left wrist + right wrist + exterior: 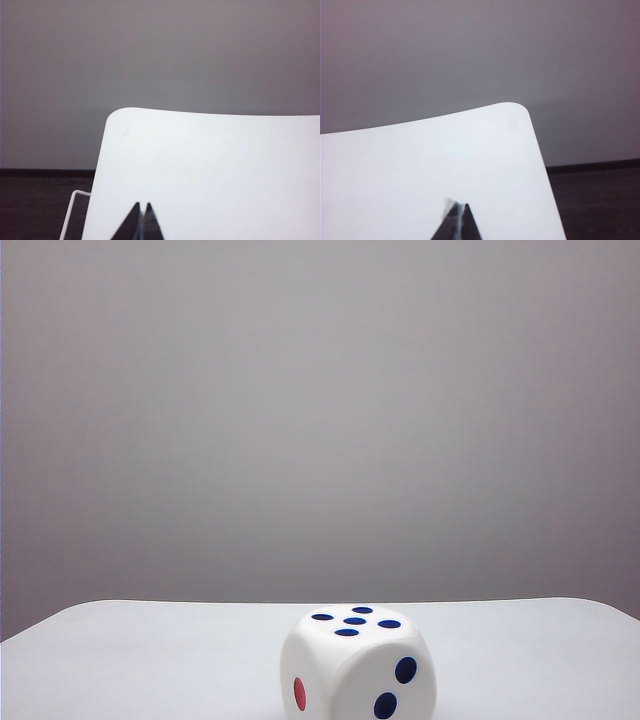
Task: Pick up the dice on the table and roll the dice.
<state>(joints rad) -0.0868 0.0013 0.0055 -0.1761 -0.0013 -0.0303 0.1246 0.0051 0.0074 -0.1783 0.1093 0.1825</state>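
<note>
The dice (358, 665) is a large white cube with rounded corners resting on the white table (150, 660) at the front of the exterior view. Five dark blue pips face up, two blue pips show on one side and a red pip on the other. Neither gripper appears in the exterior view. My left gripper (142, 206) is shut, its dark tips together over bare table (210, 165) near a rounded corner. Over another rounded corner of the table (420, 165), my right gripper (458, 206) is shut with nothing held. The dice is out of both wrist views.
A plain grey wall (320, 420) stands behind the table. Dark floor (40, 205) lies beyond the table edge in the left wrist view, with a thin white frame (70, 212) beside it. Dark floor (600, 200) also lies past the corner in the right wrist view.
</note>
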